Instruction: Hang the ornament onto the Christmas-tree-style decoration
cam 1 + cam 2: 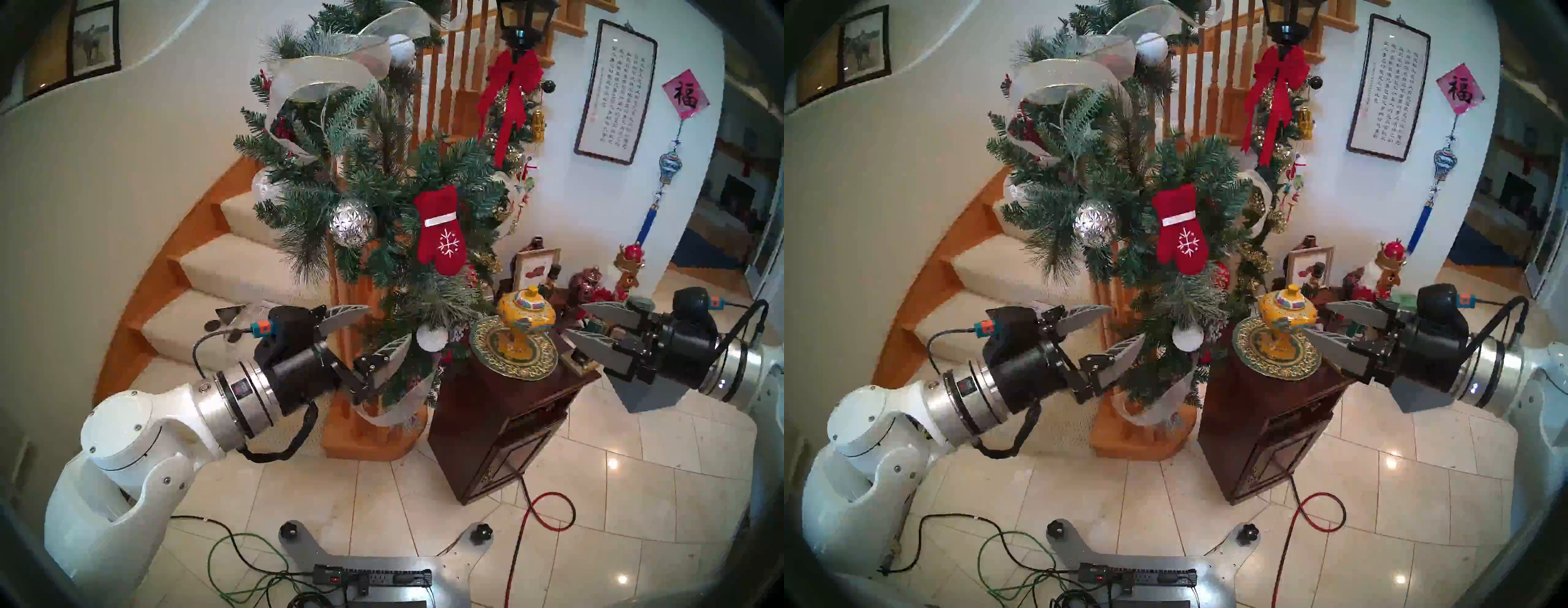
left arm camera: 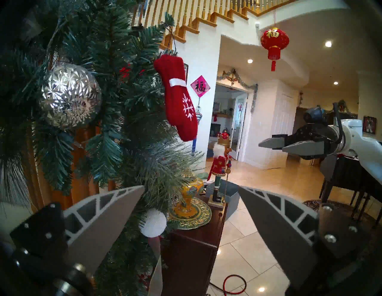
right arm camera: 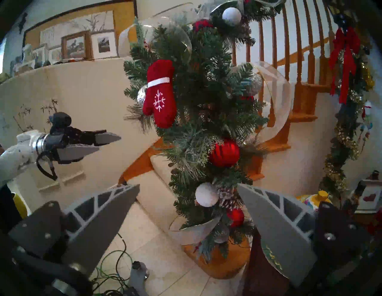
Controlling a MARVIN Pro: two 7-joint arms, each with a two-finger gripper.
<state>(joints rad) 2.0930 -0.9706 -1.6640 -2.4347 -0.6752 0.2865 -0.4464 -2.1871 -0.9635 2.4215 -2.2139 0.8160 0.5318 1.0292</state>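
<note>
Head view: the red mitten hangs off a garland branch by its thin loop, right beside the silver ball, so looks like the job's done.
Left gripper: jaws spread, empty, low by the foliage.
Right gripper: also wide, empty, parked off to the side.
Count: one mitten, two grippers, one silver ball up front.
</note>
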